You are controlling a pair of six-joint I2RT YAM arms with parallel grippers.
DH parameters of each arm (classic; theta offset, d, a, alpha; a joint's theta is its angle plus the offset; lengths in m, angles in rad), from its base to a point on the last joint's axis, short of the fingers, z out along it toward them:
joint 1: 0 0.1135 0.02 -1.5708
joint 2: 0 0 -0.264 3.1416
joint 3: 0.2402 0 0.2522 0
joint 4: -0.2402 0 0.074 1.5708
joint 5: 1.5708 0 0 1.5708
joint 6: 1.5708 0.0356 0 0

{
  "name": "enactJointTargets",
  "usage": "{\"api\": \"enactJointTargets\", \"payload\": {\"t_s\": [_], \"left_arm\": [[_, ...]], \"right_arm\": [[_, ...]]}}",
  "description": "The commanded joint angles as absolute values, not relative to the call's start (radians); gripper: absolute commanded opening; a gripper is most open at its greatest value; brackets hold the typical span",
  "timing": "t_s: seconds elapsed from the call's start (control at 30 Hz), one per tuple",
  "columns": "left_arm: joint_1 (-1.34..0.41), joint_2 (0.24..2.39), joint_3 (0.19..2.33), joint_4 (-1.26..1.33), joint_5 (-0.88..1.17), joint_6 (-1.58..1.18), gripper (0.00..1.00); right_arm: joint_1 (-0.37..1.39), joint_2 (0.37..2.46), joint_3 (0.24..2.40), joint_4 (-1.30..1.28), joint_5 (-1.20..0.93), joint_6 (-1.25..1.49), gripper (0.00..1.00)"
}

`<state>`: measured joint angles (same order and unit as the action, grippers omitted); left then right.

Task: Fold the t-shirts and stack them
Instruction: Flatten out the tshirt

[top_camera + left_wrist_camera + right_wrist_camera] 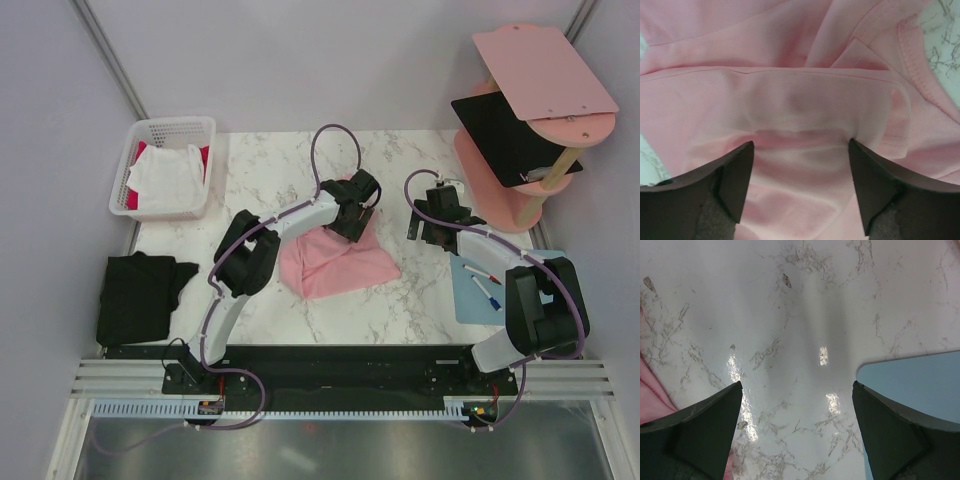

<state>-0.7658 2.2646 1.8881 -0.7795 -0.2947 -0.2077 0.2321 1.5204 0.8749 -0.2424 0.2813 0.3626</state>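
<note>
My left gripper (800, 185): jaws spread wide, low over the pink t-shirt (335, 262), nothing clamped between them.
My right gripper (797, 432): jaws wide apart, empty, over the bare table (805, 315), beside the blue mat (920, 385).
Pink t-shirt: crumpled mid-table, between my arms.
Black t-shirt (140, 297): at the table's left edge.
White t-shirt (165, 178): in the basket (175, 125), on top of the red t-shirt (127, 203).
</note>
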Motion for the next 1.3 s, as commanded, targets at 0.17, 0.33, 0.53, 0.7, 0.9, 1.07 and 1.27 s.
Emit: {"api": "enactJointTargets", "payload": {"t_s": [0.17, 0.33, 0.53, 0.7, 0.9, 1.07, 1.27], "left_arm": [[-0.769, 2.277, 1.916, -0.759, -0.288, -0.225, 0.02], [-0.764, 2.189, 1.861, -0.759, -0.394, -0.236, 0.02], [-0.744, 2.031, 1.798, -0.759, -0.463, -0.239, 0.02], [-0.73, 1.954, 1.749, -0.762, -0.495, -0.238, 0.02], [-0.69, 1.865, 1.669, -0.775, -0.535, -0.271, 0.02], [-0.614, 1.784, 1.58, -0.814, -0.56, -0.319, 0.02], [-0.508, 1.669, 1.445, -0.856, -0.572, -0.382, 0.02]], "right_arm": [[0.236, 1.514, 0.865, -0.218, 0.279, 0.36, 0.98], [0.236, 1.503, 0.856, -0.201, 0.235, 0.353, 0.98], [0.259, 1.479, 0.815, -0.071, 0.034, 0.368, 0.98], [0.33, 1.561, 0.873, -0.026, -0.049, 0.374, 0.97], [0.396, 1.663, 0.92, 0.072, -0.072, 0.408, 0.95], [0.422, 1.736, 0.98, 0.084, -0.084, 0.413, 0.9], [0.465, 1.756, 1.017, 0.109, -0.129, 0.382, 0.57]]}}
